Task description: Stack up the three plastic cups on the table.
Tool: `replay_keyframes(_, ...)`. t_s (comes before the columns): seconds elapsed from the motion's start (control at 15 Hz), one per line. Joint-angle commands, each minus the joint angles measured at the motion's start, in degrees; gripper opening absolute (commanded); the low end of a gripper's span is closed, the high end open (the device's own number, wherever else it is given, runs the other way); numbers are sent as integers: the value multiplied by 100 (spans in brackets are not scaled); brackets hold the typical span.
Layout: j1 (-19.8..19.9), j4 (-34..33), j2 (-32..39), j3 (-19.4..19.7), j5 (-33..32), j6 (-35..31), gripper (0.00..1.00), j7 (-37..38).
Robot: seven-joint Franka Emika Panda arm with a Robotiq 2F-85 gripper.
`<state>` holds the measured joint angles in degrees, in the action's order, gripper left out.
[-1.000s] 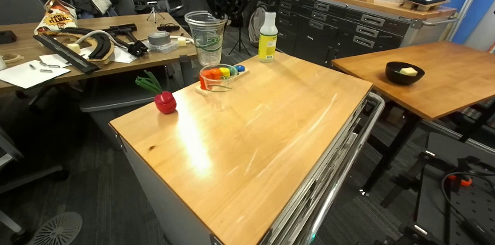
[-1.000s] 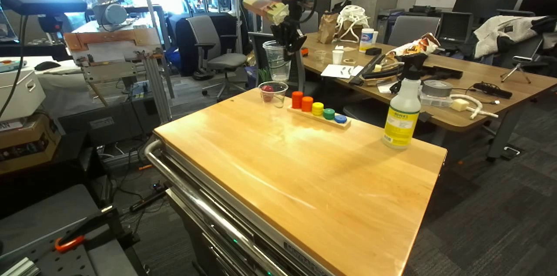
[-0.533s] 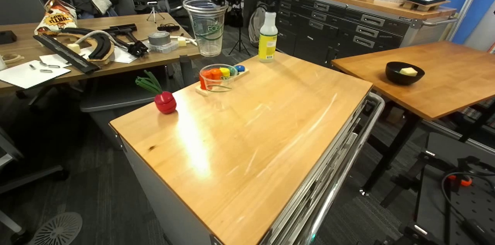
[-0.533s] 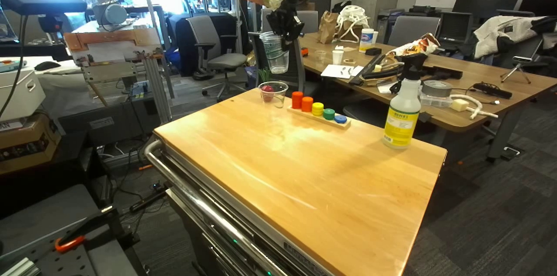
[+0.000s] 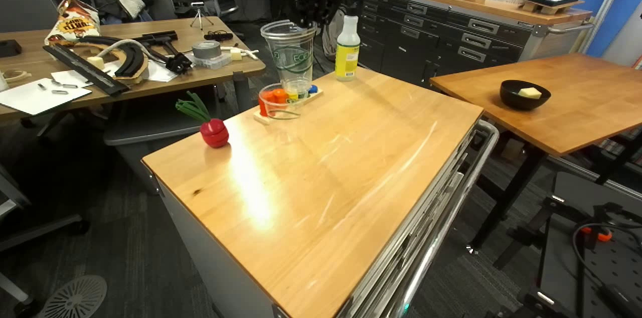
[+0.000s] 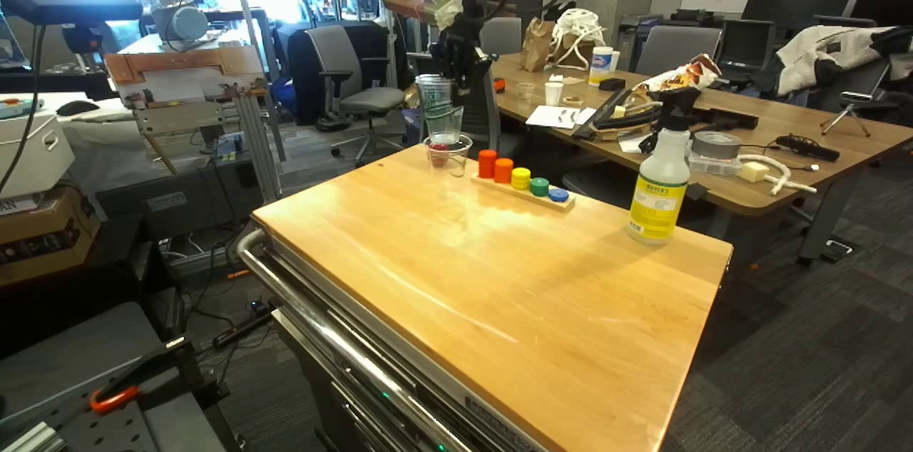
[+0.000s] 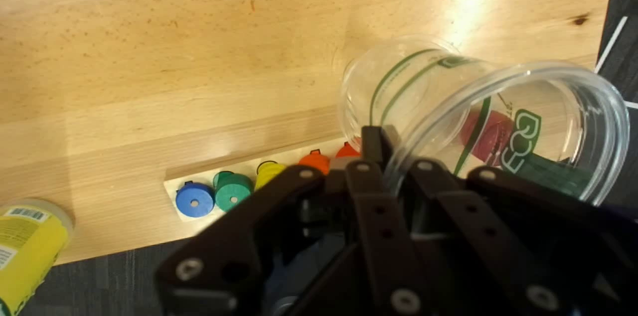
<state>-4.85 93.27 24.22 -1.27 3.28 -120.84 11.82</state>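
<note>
Gripper (image 7: 384,151), marked ROBOTIQ, pinched on the wall of the upper cup (image 5: 295,57), which hangs at its 7 o'clock in both exterior views. Green ECO print readable on cup; rims look doubled, count unclear. Lower cup (image 6: 458,165) upright on table (image 5: 326,182) at upper cup's 6 o'clock; outlines overlap, can't tell if touching. Wrist view: spray bottle (image 7: 30,251) cut off at 8 o'clock, barcode visible, print blurred.

Claw (image 5: 308,23) pinches nested clear cups (image 5: 291,57) at rim, slight tilt; base overlaps lower cup (image 5: 285,113) in view, contact unclear. Latter's on tabletop (image 5: 361,157) w/ coloured pegs (image 5: 314,89) behind. Nr edges: red veg (image 5: 214,133) w/ green top (image 5: 199,110), yellow-label btl (image 5: 347,57).
</note>
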Motion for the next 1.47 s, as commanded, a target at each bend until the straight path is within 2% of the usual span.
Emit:
replay_keyframes(0.0, 58, 108, -46, -40, 79, -208, 1, -172)
replay_keyframes(0.73, 121, 55, 136, -100, 293, -520, 1, -304)
replay_keyframes(1.13, 153, 34, 280, -135, 539, -918, 1, -450)
replay_keyframes(1.4, 158, 66, 322, -114, 491, -872, 1, -487)
